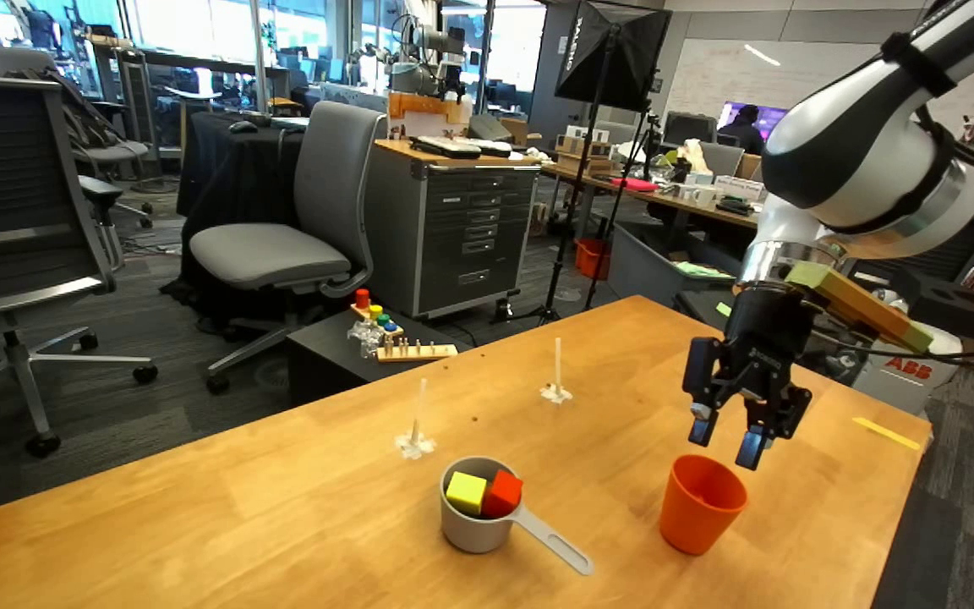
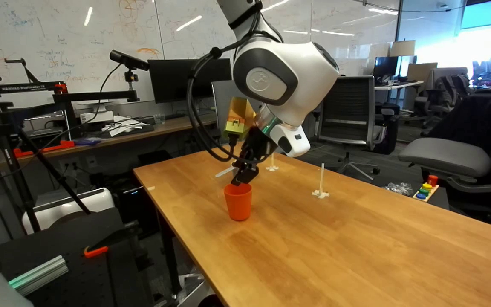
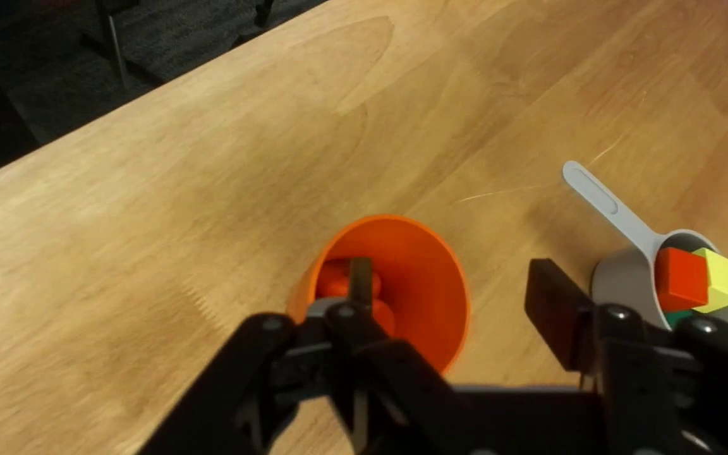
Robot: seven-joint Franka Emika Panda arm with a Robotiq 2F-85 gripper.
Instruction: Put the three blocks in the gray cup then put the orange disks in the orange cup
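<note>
The first half of the task is judged complete. Inside the short, round, straight-handled, plastic-looking gray cup (image 3: 622,287), a cube-like red block (image 3: 680,278) and a cube-like yellow-green block (image 3: 721,278) are seen at the mouth, and in the wrist view a green block (image 3: 677,316), mostly hidden, is shown lower in the cup. The second half is judged well advanced: in the tapered, plastic-looking, bright orange cup (image 1: 692,520), at least two small, rounded orange disks (image 3: 384,316) are seen. Their full number cannot be told, since part of the inside is hidden.

On the light wooden table (image 1: 284,524), the orange cup is set nearer than the gray cup to the edge shown across the upper left of the wrist view. In both exterior views the black two-fingered gripper (image 1: 726,440) is held just above the orange cup; its jaws are seen apart in the wrist view, with nothing clamped between them. If no further disk is to be fetched, only the withdrawal of the gripper is judged to be left.
</note>
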